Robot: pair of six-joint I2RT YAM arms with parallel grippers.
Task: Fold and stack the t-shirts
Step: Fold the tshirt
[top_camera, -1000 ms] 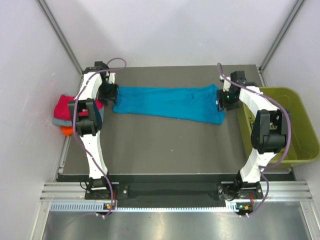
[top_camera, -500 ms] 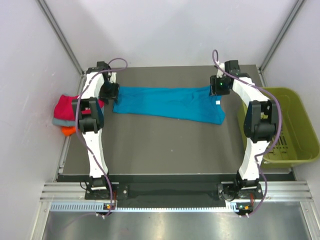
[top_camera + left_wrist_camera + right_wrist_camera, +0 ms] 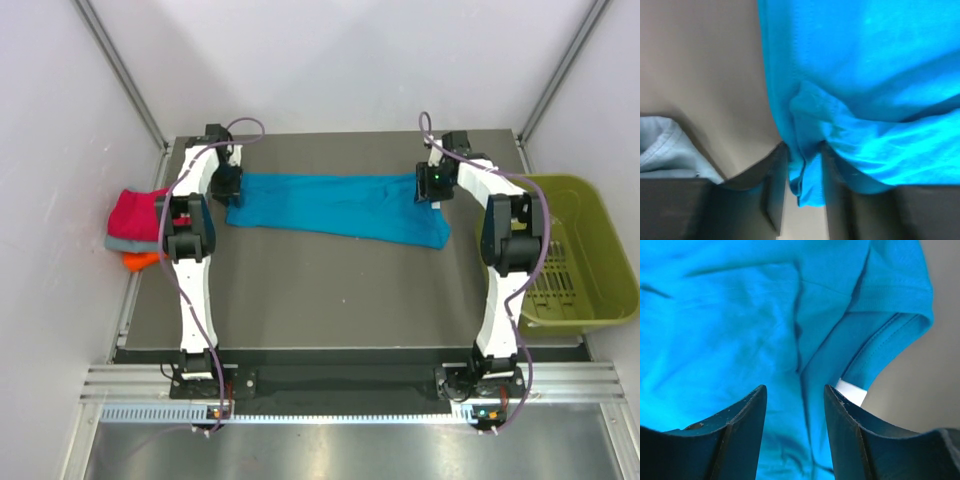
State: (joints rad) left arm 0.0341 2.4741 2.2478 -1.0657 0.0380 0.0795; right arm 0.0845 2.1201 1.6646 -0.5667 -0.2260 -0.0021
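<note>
Left fingers (image 3: 774,192) are closing on a bunched edge fold of the teal t-shirt (image 3: 335,205). Right fingers (image 3: 742,432) are spread, straddling flat cloth by a sleeve, nothing gripped yet. Shirt lies on the bench (image 3: 330,290), long axis left-right, one arm at each end. Folded stack (image 3: 135,225) sits just off the left end, so the left arm is nearer for stacking.

Reaching far forward, left gripper (image 3: 804,162) is closing (2 fingers (image 3: 774,192) still apart), right gripper (image 3: 795,402) stands parted.
</note>
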